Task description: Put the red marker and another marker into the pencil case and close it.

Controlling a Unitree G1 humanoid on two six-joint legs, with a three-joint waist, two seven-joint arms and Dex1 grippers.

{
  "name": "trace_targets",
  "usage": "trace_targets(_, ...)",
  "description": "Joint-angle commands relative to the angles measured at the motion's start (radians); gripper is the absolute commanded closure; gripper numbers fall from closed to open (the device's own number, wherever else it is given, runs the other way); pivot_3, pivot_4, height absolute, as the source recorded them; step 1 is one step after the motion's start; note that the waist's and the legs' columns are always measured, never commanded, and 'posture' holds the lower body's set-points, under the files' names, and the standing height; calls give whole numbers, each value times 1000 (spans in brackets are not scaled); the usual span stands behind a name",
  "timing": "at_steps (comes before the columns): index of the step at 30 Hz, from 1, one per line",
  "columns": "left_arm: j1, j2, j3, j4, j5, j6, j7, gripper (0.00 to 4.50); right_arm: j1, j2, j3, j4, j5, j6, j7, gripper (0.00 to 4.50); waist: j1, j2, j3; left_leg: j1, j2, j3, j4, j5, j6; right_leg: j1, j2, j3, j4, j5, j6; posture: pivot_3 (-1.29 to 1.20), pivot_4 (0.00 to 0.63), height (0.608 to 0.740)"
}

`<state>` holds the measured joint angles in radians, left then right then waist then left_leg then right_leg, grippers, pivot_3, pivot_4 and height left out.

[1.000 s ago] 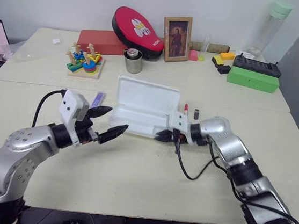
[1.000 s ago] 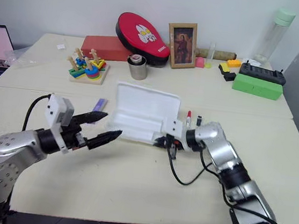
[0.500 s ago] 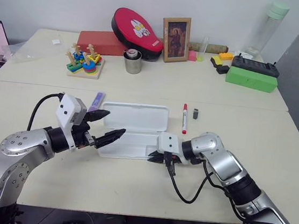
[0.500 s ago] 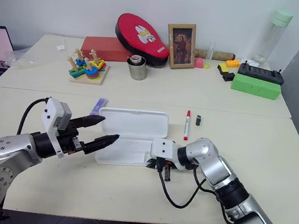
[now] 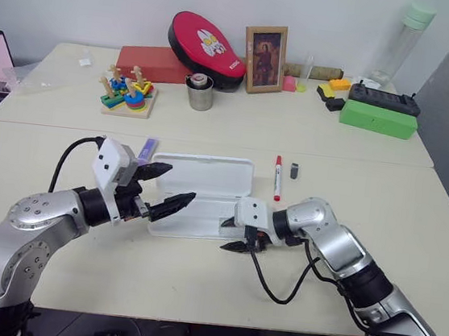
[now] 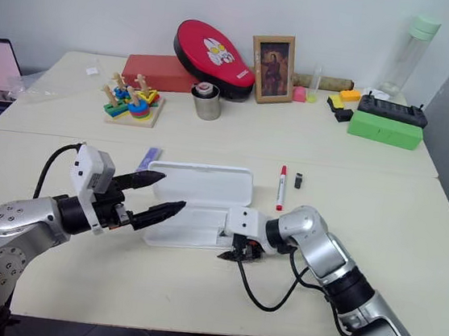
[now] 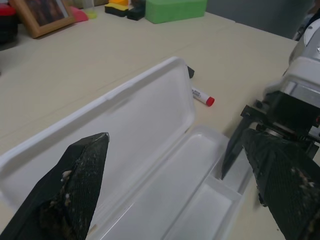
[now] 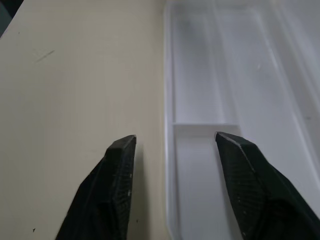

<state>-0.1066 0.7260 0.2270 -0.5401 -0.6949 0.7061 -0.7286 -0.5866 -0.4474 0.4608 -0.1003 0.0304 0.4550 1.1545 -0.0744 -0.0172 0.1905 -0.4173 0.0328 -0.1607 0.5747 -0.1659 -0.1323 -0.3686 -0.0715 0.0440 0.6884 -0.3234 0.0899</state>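
Open pencil case [image 5: 201, 194] on table [image 5: 196, 270]

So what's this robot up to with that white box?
It is packing markers into the pencil case, which lies open and empty on the table. The right gripper is open at the tray's near edge; the left gripper hovers open over the case. The red marker and the purple marker lie on the table.

A framed picture [image 5: 264, 58] stands beside a red pouch [image 5: 205, 43] and green box [image 5: 378, 119].
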Motion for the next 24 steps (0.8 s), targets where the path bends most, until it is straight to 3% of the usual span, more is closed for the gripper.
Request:
trace_targets(1,-41,-16,-70,-52,-16,4,-1,0,16,-42,-140,-127,109,111,-14,796,11,0,0,0,0,0,0,0,0,0,0,0,0,0,0,0,150,740)
trace_targets(4,-85,-41,-127,-50,-9,0,5,0,28,-67,-281,-140,171,217,-88,32,19,0,0,0,0,0,0,0,0,0,0,0,0,0,0,0,150,740)
trace_targets(8,-122,-68,-181,-25,7,-11,-1,0,19,-73,-358,-100,126,352,-264,13,20,0,0,0,0,0,0,0,0,0,0,0,0,0,0,0,150,740)
trace_targets(12,-153,-79,-219,14,38,-34,-23,0,2,-7,-385,-86,80,488,-462,13,16,0,0,0,0,0,0,0,0,0,0,0,0,0,0,0,150,740)
trace_targets(23,-246,-118,-269,86,71,-69,-61,0,40,138,-328,-98,70,673,-672,13,17,0,0,-1,0,0,0,0,0,-1,0,0,-1,0,0,0,150,740)
trace_targets(24,-247,-120,-268,85,72,-69,-60,0,43,141,-317,-84,59,676,-689,184,17,0,0,-1,0,0,0,0,0,-1,0,0,-1,0,0,0,150,740)
